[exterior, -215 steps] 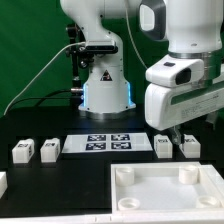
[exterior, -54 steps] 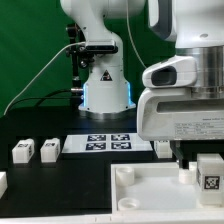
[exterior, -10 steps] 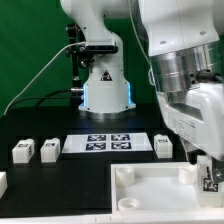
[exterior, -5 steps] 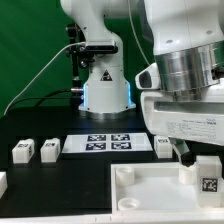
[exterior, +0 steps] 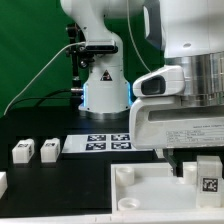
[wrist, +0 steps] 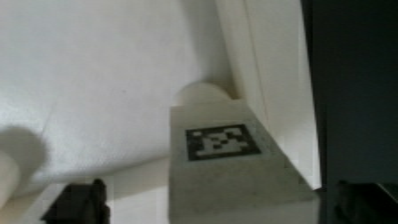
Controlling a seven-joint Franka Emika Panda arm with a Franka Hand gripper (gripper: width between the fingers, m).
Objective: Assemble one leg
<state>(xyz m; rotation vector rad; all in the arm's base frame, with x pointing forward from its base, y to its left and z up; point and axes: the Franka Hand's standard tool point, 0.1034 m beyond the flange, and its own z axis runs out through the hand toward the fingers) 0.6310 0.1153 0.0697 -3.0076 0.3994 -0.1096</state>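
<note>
A leg [exterior: 208,182], a small white block with a tag facing outward, stands upright at the corner of the large white tray-like piece [exterior: 150,196] at the exterior view's right. My gripper [exterior: 200,162] hangs right over it. In the wrist view the leg [wrist: 222,140] stands between my two dark fingers [wrist: 75,200]. One finger stands clearly apart from the leg and the other is close beside it. The gripper [wrist: 219,204] is open around the leg.
Two more legs [exterior: 21,151] [exterior: 48,150] lie on the black table at the exterior view's left. The marker board [exterior: 100,143] lies in the middle, in front of the robot base [exterior: 105,90]. Another white piece [exterior: 3,182] shows at the left edge.
Over the last second my wrist has turned above the leg, so the hand's broad side now faces the camera. The leg stays standing at the tray corner.
</note>
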